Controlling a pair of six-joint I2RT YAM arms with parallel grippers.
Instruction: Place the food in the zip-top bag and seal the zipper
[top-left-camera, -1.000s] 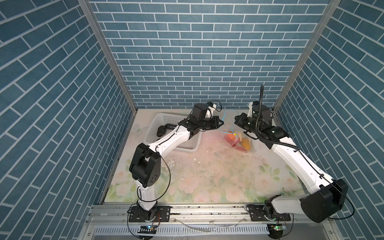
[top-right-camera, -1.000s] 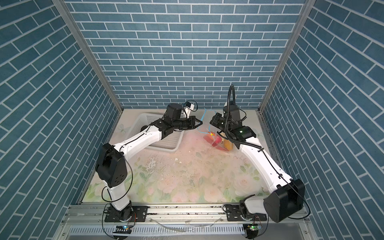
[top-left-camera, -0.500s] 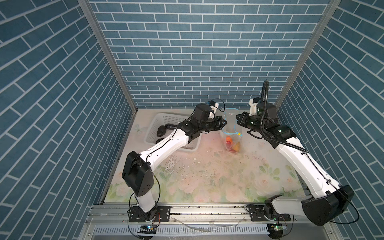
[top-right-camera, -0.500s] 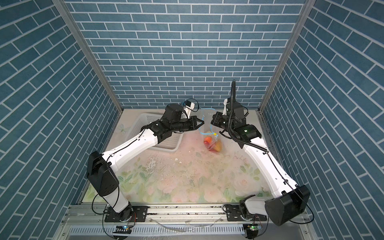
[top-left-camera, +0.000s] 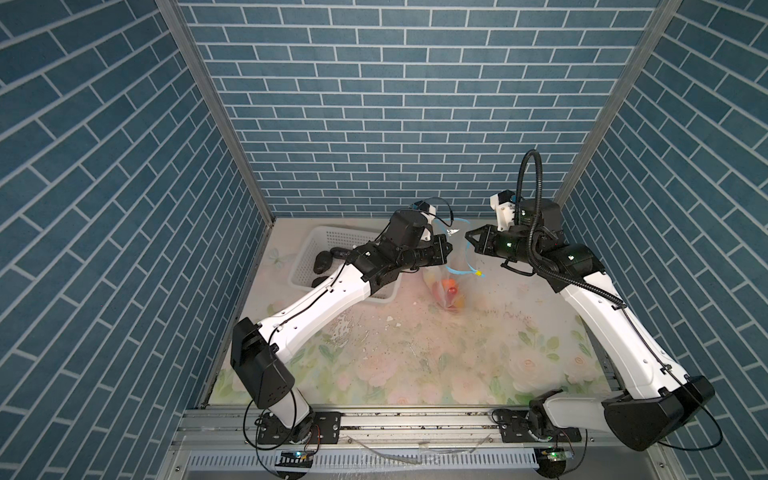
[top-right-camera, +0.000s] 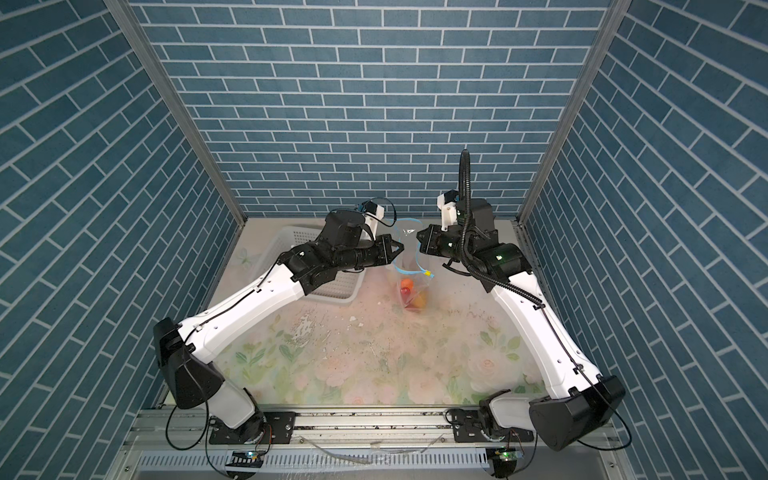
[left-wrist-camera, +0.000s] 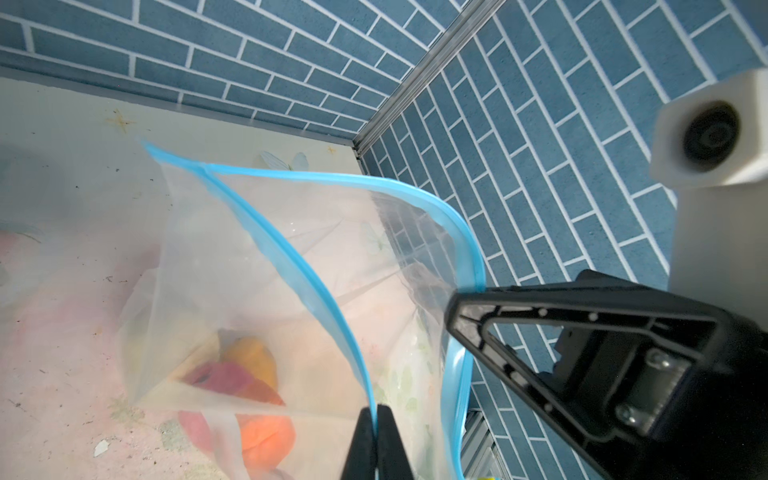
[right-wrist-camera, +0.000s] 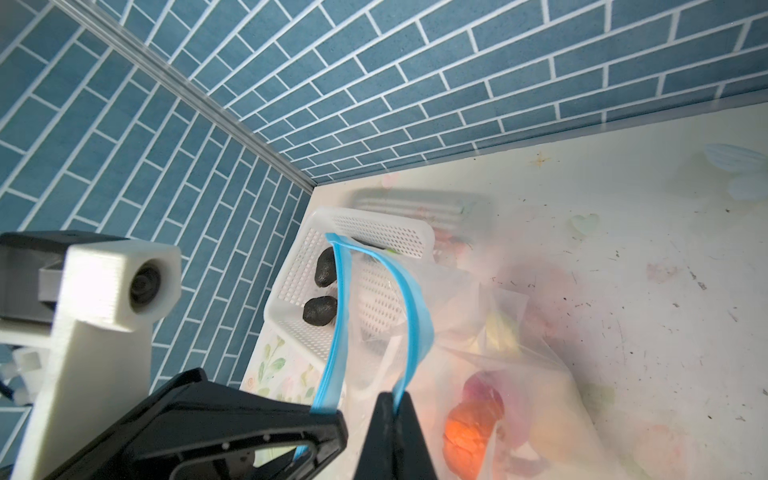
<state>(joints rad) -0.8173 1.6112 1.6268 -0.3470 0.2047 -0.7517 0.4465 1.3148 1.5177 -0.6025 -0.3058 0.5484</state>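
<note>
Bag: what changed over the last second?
The left pincer and right pincer lifted the bag from slumped on the table to hanging upright between them, mouth spread; the food gathered at its bottom. Unchanged: both grips shut on the zipper, the basket, the black pieces in it.

Bright even light, blurred wrist foregrounds

The bag (left-wrist-camera: 257, 257) is thin clear plastic, glossy and creased. Its zipper strip (left-wrist-camera: 299, 270) is smooth light blue plastic. The basket (right-wrist-camera: 374, 226) is white perforated plastic, matt, and the black pieces (right-wrist-camera: 320, 309) in it look rough and dull. The table (top-left-camera: 415, 365) wears a smooth printed sheet, scuffed and speckled. The corner posts (top-left-camera: 218, 108) are brushed metal.
</note>
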